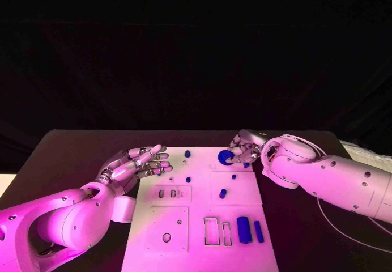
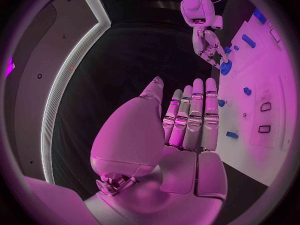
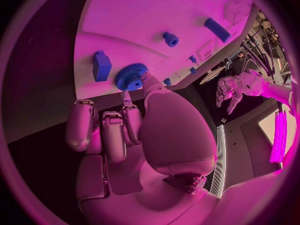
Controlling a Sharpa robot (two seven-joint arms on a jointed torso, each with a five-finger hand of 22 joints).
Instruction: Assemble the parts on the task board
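Right hand (image 1: 243, 150) pinches the blue gear (image 1: 225, 157) at the task board's (image 1: 245, 184) far edge; seating it on its post likely follows. Left hand (image 1: 140, 163) hovers, fingers apart.

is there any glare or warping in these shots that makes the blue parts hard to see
Head view: magenta light, mild glare on the task board, parts readable. Right wrist view: fisheye bends the board's edge; the blue gear in the right hand stays sharp. Left wrist view: parts tiny at the rim.
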